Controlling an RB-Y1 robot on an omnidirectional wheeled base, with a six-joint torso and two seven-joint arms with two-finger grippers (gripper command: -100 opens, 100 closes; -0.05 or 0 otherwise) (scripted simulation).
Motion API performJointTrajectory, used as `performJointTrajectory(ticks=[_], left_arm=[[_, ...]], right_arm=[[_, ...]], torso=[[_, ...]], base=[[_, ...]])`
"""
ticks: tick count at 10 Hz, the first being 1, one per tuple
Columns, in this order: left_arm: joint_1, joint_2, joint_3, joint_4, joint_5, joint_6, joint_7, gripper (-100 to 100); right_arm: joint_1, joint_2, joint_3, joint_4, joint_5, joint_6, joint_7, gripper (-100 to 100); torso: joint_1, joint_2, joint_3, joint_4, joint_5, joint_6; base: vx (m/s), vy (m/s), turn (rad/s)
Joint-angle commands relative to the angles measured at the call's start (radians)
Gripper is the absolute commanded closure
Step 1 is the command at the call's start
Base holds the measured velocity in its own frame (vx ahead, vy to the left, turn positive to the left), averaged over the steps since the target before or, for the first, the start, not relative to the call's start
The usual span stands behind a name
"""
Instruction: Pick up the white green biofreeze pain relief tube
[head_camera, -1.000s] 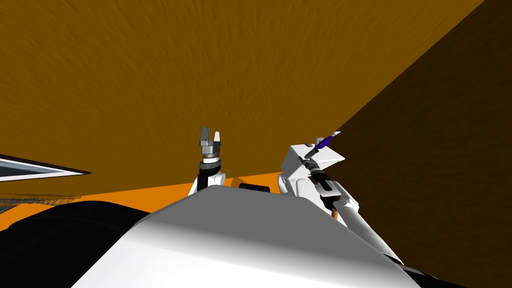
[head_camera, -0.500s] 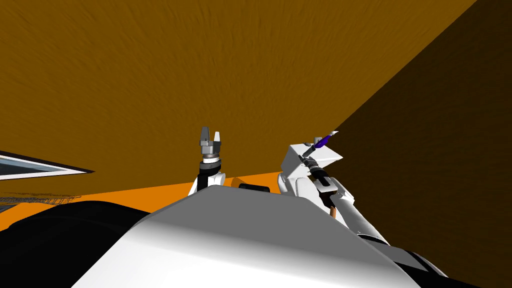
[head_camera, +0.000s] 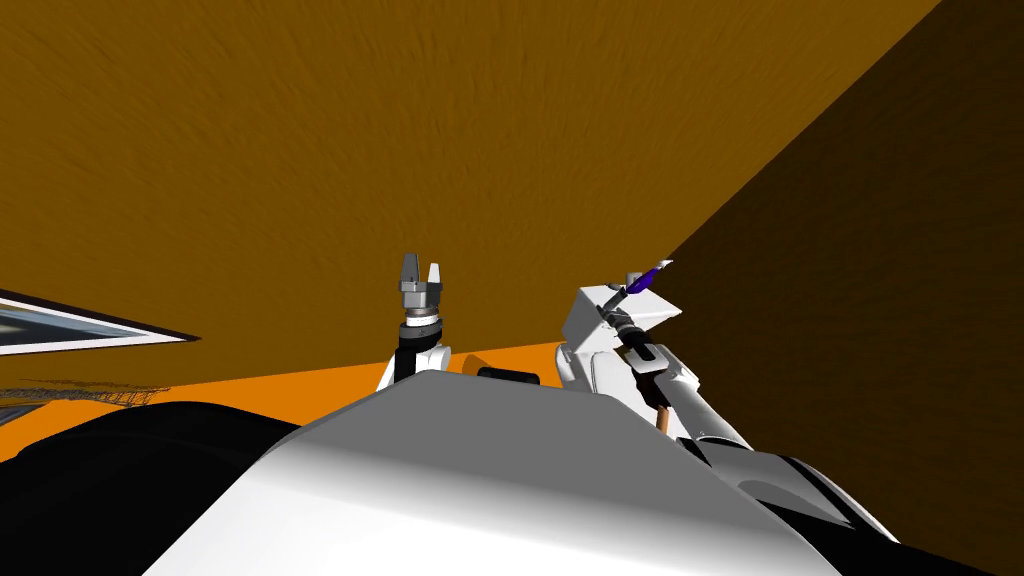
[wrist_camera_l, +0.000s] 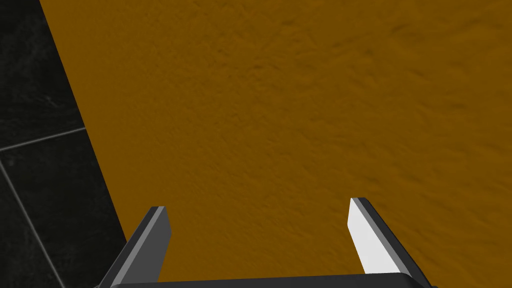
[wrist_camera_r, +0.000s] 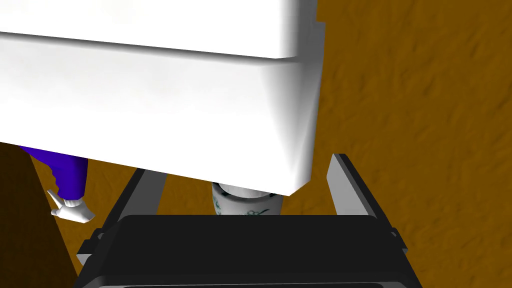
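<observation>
Two end effectors are showing, along with one tube, one purple bottle and one white block.

The right end effector (wrist_camera_r: 239, 167) is reaching in under the white block (wrist_camera_r: 150, 100), and its two fingers (wrist_camera_r: 345, 182) are standing wide apart, gripping nothing. The tube (wrist_camera_r: 245, 202) is sitting between them, close to the end effector's dark body, with a clear gap to the finger on each side. It is showing as a round white piece with dark green markings on its side and a thin darker rim at its end. The white block is covering the rest of it, so I cannot tell its full shape or what it is resting on.

The purple bottle (wrist_camera_r: 70, 172) is hanging just outside one of the right fingers, beside the tube but apart from it, with a small white tip at its end. A brown wall (wrist_camera_r: 425, 125) is standing behind all of this.

In the head view the left end effector (head_camera: 421, 264) is pointing upward, well apart from the block. Its two fingers are spread wide and holding nothing.
</observation>
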Motion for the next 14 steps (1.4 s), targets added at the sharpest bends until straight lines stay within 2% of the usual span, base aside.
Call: performJointTrajectory(ticks=[1, 3, 5, 6, 9, 10, 11, 12, 13, 14], left_arm=[[0.000, 0.000, 0.000, 0.000, 0.000, 0.000, 0.000, 0], [0.000, 0.000, 0.000, 0.000, 0.000, 0.000, 0.000, 0], [0.000, 0.000, 0.000, 0.000, 0.000, 0.000, 0.000, 0], [0.000, 0.000, 0.000, 0.000, 0.000, 0.000, 0.000, 0], [0.000, 0.000, 0.000, 0.000, 0.000, 0.000, 0.000, 0], [0.000, 0.000, 0.000, 0.000, 0.000, 0.000, 0.000, 0], [0.000, 0.000, 0.000, 0.000, 0.000, 0.000, 0.000, 0], [0.000, 0.000, 0.000, 0.000, 0.000, 0.000, 0.000, 0], [0.000, 0.000, 0.000, 0.000, 0.000, 0.000, 0.000, 0], [0.000, 0.000, 0.000, 0.000, 0.000, 0.000, 0.000, 0]], right_arm=[[-0.050, -0.013, 0.025, 0.050, -0.016, -0.017, 0.011, -100], [-0.112, -0.013, 0.025, 0.111, -0.016, -0.017, 0.011, -100], [-0.114, -0.013, 0.025, 0.148, -0.016, -0.017, 0.011, -100], [-0.158, -0.041, 0.073, 0.182, -0.049, -0.050, 0.032, -100], [-0.249, -0.041, 0.078, 0.277, -0.049, -0.050, 0.032, -100], [-0.254, -0.041, 0.078, 0.313, -0.049, -0.050, 0.032, -100], [-0.303, -0.070, 0.127, 0.351, -0.082, -0.084, 0.053, -100], [-0.338, -0.070, 0.130, 0.387, -0.082, -0.084, 0.053, -100], [-0.357, -0.070, 0.130, 0.396, -0.082, -0.084, 0.053, -100], [-0.394, -0.070, 0.130, 0.441, -0.082, -0.084, 0.053, -100]], torso=[[0.000, 0.000, 0.000, 0.000, 0.000, 0.000], [0.002, 0.000, 0.001, 0.000, 0.001, 0.000], [0.000, -0.004, -0.002, -0.001, 0.000, 0.000], [-0.001, -0.005, -0.002, -0.001, 0.000, 0.000], [0.001, 0.001, 0.001, 0.001, 0.000, 0.000], [-0.001, -0.002, -0.001, 0.000, 0.000, 0.000], [-0.001, -0.004, -0.002, -0.001, 0.000, 0.000], [0.001, 0.000, 0.000, 0.000, 0.000, 0.000], [0.003, 0.002, 0.002, 0.001, 0.001, 0.000], [0.001, 0.000, 0.001, 0.000, 0.001, 0.000]], base=[[-0.123, 0.043, 0.001], [-0.035, 0.026, -0.004], [0.014, -0.003, 0.003], [-0.088, 0.051, -0.001], [-0.067, 0.020, -0.003], [0.013, -0.013, 0.005], [-0.080, 0.041, 0.002], [-0.116, 0.057, -0.006], [-0.060, 0.022, -0.010], [-0.012, -0.004, 0.004]])
